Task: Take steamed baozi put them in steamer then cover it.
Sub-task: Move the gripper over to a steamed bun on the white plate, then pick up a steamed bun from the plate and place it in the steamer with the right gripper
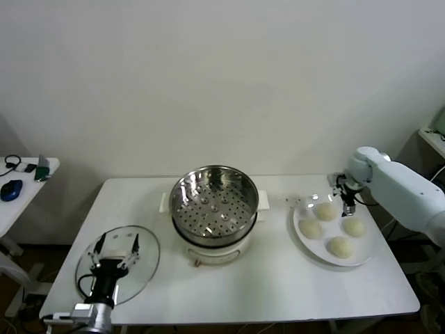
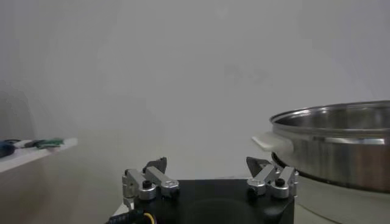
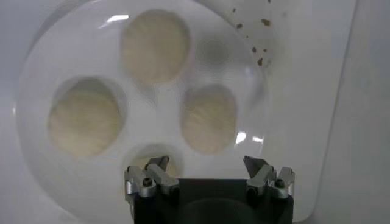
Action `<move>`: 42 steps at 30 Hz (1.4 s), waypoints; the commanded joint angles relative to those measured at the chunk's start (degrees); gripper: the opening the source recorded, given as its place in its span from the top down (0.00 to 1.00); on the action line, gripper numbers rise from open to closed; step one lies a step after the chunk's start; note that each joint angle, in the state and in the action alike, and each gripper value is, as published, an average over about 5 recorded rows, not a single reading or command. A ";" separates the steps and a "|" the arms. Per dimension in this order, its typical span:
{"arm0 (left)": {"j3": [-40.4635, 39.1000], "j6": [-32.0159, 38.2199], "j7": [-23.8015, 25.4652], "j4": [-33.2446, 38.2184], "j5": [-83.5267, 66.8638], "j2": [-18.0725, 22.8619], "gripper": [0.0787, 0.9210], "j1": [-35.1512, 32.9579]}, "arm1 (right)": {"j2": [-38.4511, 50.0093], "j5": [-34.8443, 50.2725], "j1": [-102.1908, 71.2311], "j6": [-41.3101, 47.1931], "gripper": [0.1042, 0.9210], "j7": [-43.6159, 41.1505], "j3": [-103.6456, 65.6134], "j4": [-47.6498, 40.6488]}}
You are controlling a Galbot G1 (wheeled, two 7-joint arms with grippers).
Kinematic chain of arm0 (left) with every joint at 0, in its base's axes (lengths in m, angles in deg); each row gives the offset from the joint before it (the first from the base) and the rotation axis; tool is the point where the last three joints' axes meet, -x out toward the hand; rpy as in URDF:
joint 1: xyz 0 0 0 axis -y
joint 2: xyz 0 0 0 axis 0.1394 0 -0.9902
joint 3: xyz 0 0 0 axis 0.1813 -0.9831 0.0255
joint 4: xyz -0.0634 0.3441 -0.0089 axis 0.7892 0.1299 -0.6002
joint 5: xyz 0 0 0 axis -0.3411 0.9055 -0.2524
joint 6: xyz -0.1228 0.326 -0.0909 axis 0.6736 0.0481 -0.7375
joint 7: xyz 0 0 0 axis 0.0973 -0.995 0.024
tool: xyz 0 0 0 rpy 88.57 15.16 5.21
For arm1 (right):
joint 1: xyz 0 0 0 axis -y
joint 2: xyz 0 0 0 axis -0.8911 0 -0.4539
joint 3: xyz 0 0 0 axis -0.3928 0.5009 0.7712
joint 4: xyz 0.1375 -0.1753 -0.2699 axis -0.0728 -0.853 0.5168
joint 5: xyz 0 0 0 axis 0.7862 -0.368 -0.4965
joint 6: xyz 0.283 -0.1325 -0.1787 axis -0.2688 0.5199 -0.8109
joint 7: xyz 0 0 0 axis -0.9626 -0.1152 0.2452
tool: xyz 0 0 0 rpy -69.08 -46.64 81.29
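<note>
The right gripper (image 3: 208,176) hangs with its fingers spread wide and empty over the far side of the flat white plate (image 1: 304,240), where four pale cream round baozi (image 1: 338,246) sit close together. A descent slightly off centre could nudge a neighbouring bun or squash the soft dough. The shiny perforated steel steamer (image 1: 214,200) stands empty at mid-table, while the left gripper (image 1: 116,257), also spread open, waits over the clear glass lid (image 1: 142,268) near left.

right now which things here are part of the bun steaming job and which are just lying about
For the job: four buns on the plate, steamer, glass lid.

Lying about: mouse and small clutter on the side table.
</note>
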 commanded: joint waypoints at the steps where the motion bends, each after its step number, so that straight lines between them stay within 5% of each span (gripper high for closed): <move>1: 0.05 -0.81 0.04 -0.20 -0.13 -0.48 0.12 0.61 | -8.10 -4.88 -1.95 -4.84 0.12 0.56 -7.19 -13.29; 19: 0.38 -0.36 -0.12 0.55 0.36 0.60 0.12 -1.00 | -12.91 -10.84 -3.07 -8.78 0.12 -0.46 -11.41 -20.14; 28: 0.25 -0.44 -0.22 0.40 0.28 0.87 0.12 -0.78 | -12.78 -11.01 -3.27 -9.23 0.24 -0.82 -11.67 -20.33; 42: -0.36 -1.13 -0.31 0.37 0.75 0.34 0.12 -0.29 | -9.76 -6.96 -2.55 -9.32 0.29 -0.66 -10.92 -15.52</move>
